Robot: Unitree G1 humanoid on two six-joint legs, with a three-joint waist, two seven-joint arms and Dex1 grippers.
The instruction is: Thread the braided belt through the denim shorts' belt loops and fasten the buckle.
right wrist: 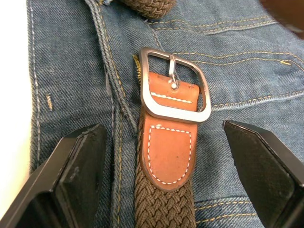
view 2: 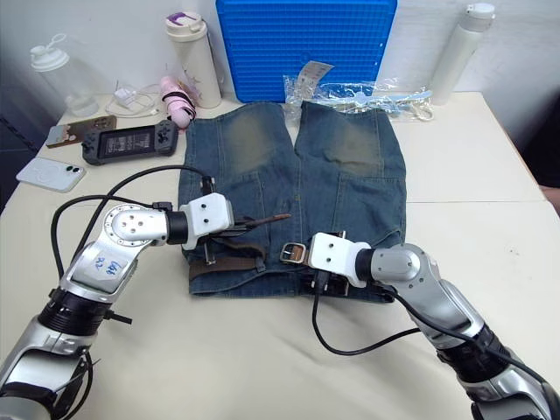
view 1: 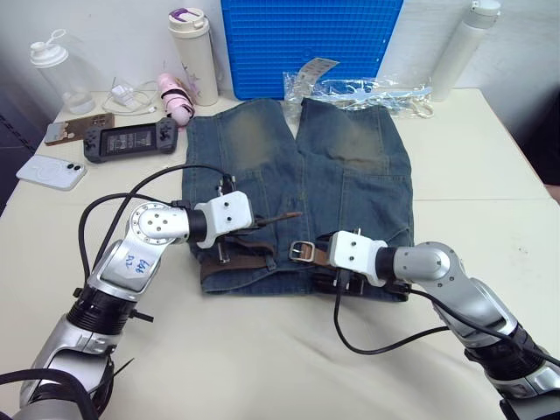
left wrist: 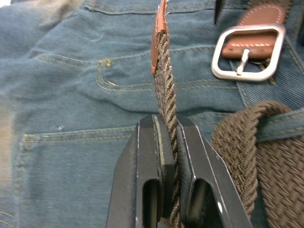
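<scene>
The denim shorts (view 1: pixel 350 175) lie flat on the table, waistband toward me. The braided belt (view 1: pixel 236 262) runs along the waistband and passes under a belt loop (left wrist: pixel 285 124). My left gripper (left wrist: pixel 166 122) is shut on the belt's free end, just behind its leather tip (left wrist: pixel 159 38), and holds it slightly raised, pointing past the buckle (view 1: pixel 303 251). My right gripper (right wrist: pixel 164 128) stands open astride the buckle's leather tab (right wrist: pixel 168 152). One of its fingers (right wrist: pixel 76 166) is on each side and neither touches. The silver buckle (right wrist: pixel 145 90) lies flat on the denim.
A blue grid board (view 1: pixel 306 44) stands at the back. A plastic bag with a hanger (view 1: pixel 367 87) lies in front of it. Two bottles (view 1: pixel 194 52) (view 1: pixel 464 44), a shaker (view 1: pixel 57 70), a game console (view 1: pixel 131 138) and a phone (view 1: pixel 51 172) sit at the back and left.
</scene>
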